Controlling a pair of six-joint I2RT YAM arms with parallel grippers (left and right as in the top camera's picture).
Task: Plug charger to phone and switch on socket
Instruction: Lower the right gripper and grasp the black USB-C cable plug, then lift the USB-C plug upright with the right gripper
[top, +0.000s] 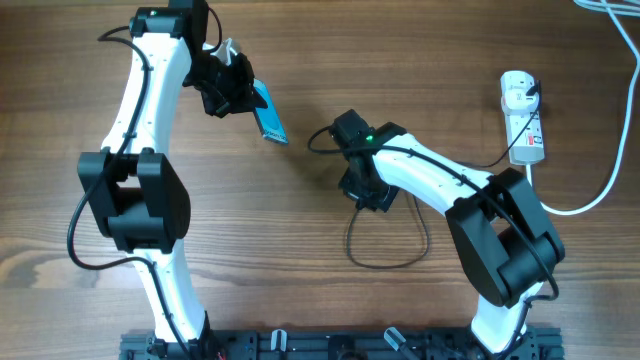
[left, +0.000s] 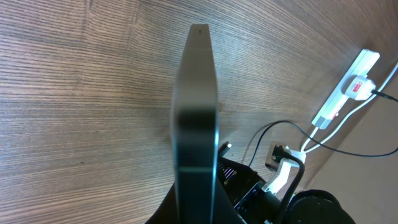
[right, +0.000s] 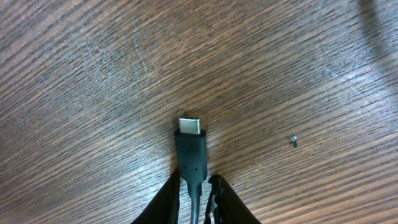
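One grip holds: left jaws clamp the cyan phone (top: 270, 115), right jaws are part open around the black, silver-tipped charger (right: 190, 152).

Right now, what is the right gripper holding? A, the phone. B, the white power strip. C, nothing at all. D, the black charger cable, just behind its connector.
C: the right wrist view shows the right gripper part open around the charger just behind its connector tip, while the phone sits in the left gripper.
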